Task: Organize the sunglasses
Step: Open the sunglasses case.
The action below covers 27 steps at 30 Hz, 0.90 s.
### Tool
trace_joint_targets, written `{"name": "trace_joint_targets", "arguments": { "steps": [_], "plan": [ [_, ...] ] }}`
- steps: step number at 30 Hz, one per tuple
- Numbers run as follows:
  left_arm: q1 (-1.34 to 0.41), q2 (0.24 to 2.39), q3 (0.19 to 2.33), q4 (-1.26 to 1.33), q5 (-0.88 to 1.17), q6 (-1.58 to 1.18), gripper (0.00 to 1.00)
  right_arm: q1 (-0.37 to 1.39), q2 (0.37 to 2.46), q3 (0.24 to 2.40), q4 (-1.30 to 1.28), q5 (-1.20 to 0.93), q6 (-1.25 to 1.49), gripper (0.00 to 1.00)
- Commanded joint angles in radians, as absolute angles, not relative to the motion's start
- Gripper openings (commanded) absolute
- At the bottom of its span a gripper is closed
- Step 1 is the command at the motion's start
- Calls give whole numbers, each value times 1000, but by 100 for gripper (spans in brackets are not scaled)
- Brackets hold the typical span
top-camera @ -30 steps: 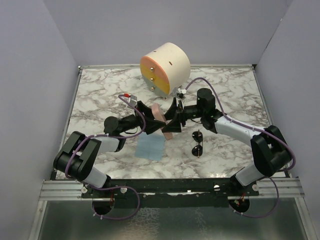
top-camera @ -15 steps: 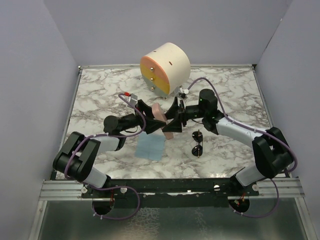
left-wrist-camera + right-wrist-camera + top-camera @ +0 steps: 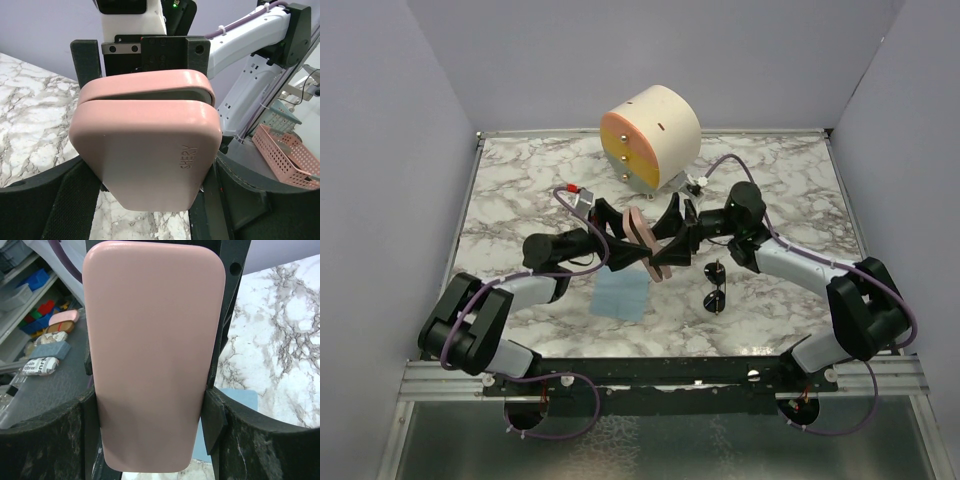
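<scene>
**Case in the air, lid just cracked, sunglasses waiting below.**

Nearest you, the cloth (image 3: 621,294) lies flat toward the counter's near edge. The sunglasses (image 3: 715,286) sit on the marble to its right, apart from it, with nothing touching them. Above mid-counter both claws have the case (image 3: 650,250). Your left claw (image 3: 632,240) is clamped across its body and your right claw (image 3: 670,238) is clamped on it from the opposite side. The left wrist view shows a thin slit between lid and base, so I'd call this the opening step. Hold the left firm and swing the right along the hinge's arc, gently, so the lid doesn't slip free. Beyond, the drum (image 3: 648,135) stands at the far edge.
</scene>
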State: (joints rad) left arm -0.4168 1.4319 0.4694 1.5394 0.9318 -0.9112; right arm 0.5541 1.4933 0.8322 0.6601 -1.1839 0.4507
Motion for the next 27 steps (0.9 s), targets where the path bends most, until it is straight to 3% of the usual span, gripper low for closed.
{"name": "trace_joint_targets", "arguments": {
  "steps": [1,10,27],
  "plan": [
    [-419,1407,479,1764,1006,-906,0,548,1455,821,924,-1305,599,1],
    [-418,1408,460,1763,1013,-892,0,525,1438,793,1229,-1336,847,1],
    [-405,1436,427,1763,994,-884,0,515,1351,787,1328,-1349,950,1]
  ]
}}
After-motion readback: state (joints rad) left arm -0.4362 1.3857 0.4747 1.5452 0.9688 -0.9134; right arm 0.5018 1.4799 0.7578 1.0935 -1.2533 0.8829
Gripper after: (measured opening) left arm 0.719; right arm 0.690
